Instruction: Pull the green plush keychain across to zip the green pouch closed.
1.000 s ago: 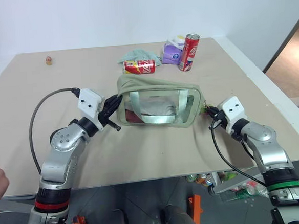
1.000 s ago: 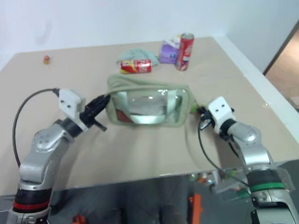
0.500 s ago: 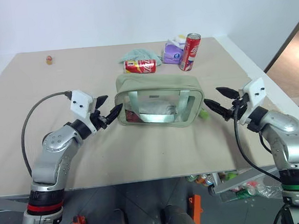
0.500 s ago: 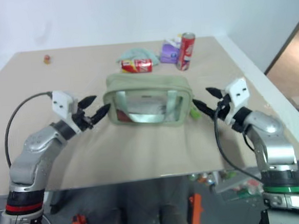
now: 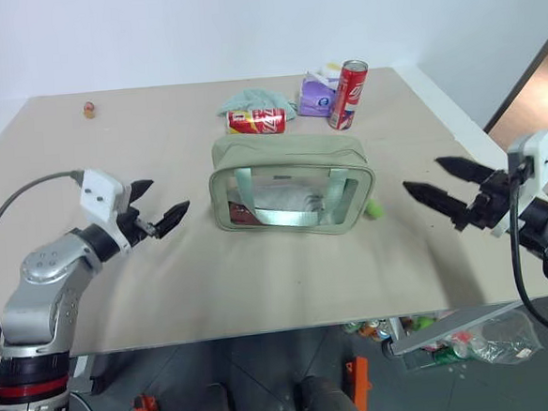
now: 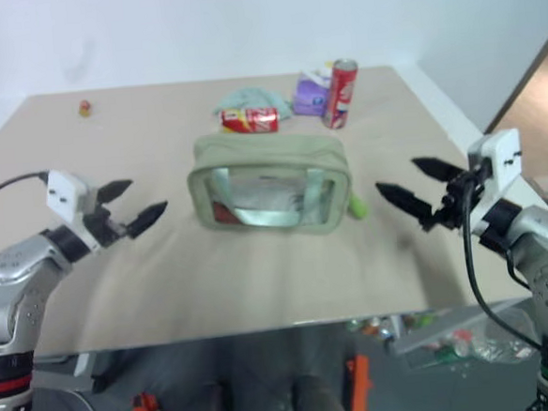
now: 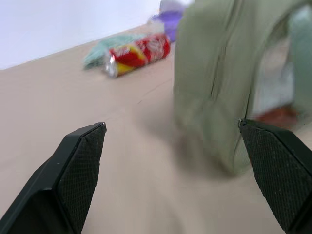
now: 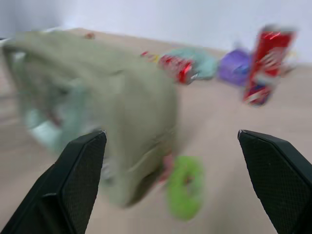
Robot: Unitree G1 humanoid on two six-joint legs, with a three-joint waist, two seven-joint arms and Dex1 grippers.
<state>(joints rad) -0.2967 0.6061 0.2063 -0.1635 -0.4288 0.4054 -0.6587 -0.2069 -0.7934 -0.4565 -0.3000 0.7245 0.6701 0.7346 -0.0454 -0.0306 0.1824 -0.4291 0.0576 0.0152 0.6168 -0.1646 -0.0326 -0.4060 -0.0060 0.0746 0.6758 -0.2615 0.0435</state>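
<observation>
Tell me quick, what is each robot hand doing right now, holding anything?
Left gripper: jaws open, holding nothing, apart from the green pouch.
Right gripper: jaws open, holding nothing, apart from the green plush keychain.

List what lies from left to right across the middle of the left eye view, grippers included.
left gripper → green pouch → green plush keychain → right gripper

Pouch (image 5: 291, 185) mid-desk (image 5: 260, 272); keychain (image 5: 374, 210) at its right end; cans (image 5: 256, 122), rag (image 5: 248, 101), tissue packet (image 5: 315, 97) behind.
</observation>
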